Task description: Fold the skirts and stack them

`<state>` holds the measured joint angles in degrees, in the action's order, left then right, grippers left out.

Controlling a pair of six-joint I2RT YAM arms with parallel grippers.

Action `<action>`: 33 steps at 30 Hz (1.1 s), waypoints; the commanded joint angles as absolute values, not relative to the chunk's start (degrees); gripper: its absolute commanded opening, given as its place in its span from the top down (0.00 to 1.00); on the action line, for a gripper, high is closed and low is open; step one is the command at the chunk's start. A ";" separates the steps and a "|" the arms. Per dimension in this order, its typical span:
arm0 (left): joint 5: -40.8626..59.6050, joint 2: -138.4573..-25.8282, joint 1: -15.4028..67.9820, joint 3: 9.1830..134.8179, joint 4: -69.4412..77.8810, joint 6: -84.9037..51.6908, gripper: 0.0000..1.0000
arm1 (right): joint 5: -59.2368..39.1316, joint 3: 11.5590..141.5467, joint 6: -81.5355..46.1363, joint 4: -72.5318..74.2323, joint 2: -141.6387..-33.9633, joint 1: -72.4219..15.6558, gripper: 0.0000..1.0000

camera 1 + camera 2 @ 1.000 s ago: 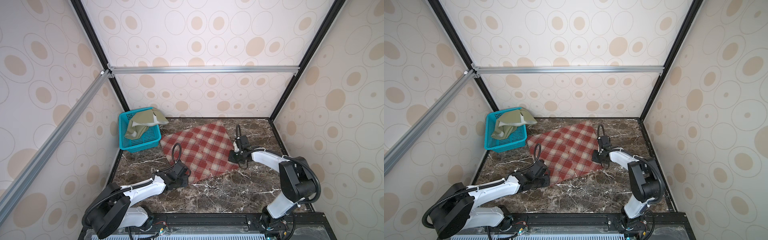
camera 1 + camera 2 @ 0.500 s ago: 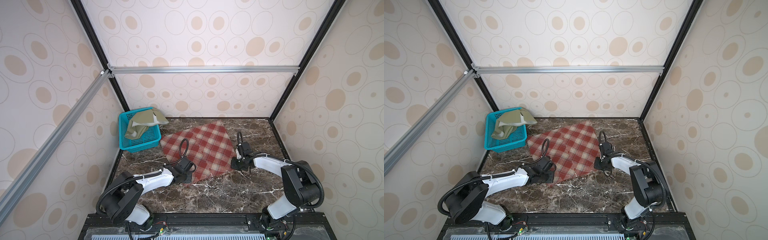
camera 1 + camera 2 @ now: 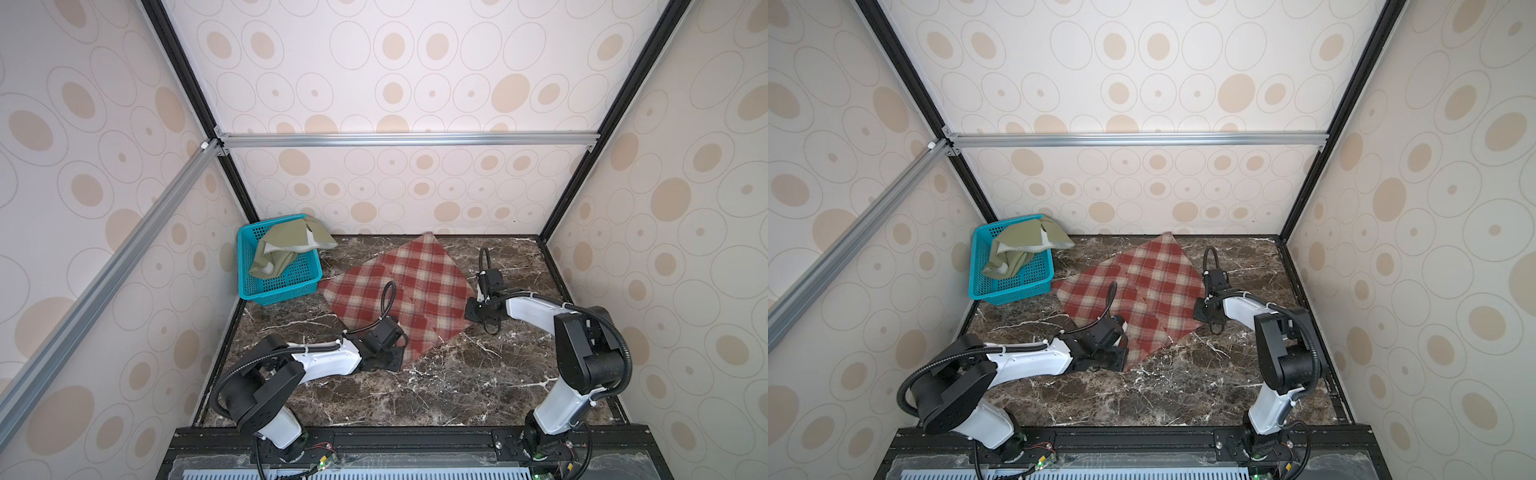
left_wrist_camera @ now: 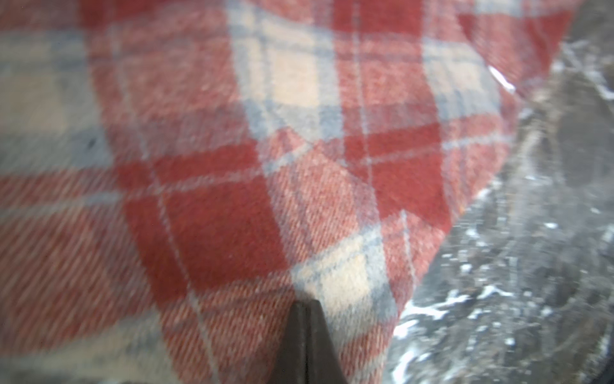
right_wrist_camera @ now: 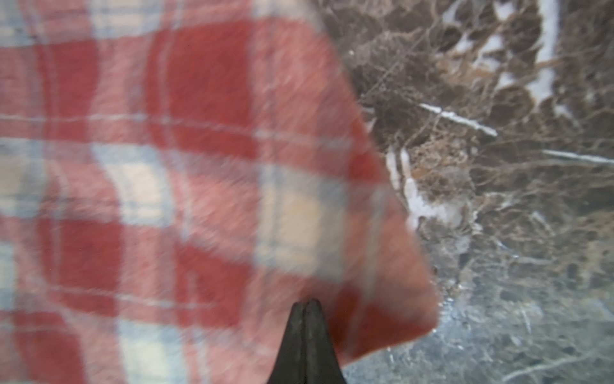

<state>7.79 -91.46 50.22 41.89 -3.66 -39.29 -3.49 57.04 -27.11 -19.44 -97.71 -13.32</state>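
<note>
Marble (image 5: pixel 498 206), plaid skirt (image 5: pixel 186 186) in right claw (image 5: pixel 306 304)

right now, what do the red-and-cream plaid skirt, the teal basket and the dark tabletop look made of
Red-and-cream plaid skirt: thick, fuzzy woven cloth, likely wool; twill ribs show up close.
Teal perforated basket: moulded plastic, smooth, grid of holes.
Dark brown tabletop: polished marble look, white veins; possibly printed.

We note a fuzzy, woven wool-like plaid skirt (image 3: pixel 415 282) on a glossy veined marble tabletop (image 3: pixel 457 386); at ten o'clock, a perforated plastic basket (image 3: pixel 286 287) and a matt olive skirt (image 3: pixel 286 245).
</note>
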 commanded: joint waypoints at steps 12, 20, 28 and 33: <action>11.66 -98.68 57.74 49.47 7.30 -47.02 1.00 | -7.52 46.54 -28.47 -27.33 -76.01 -16.94 1.00; 6.86 -81.90 43.16 41.13 -5.27 -44.48 1.00 | -5.36 47.28 -31.79 -28.48 -79.77 -32.74 1.00; 6.92 -73.13 26.82 35.67 -10.11 -42.79 1.00 | -7.83 47.26 -32.28 -28.74 -84.13 -39.49 1.00; 9.81 -71.45 19.42 33.75 -8.76 -42.42 0.98 | -8.98 45.77 -32.27 -30.32 -83.91 -39.84 1.00</action>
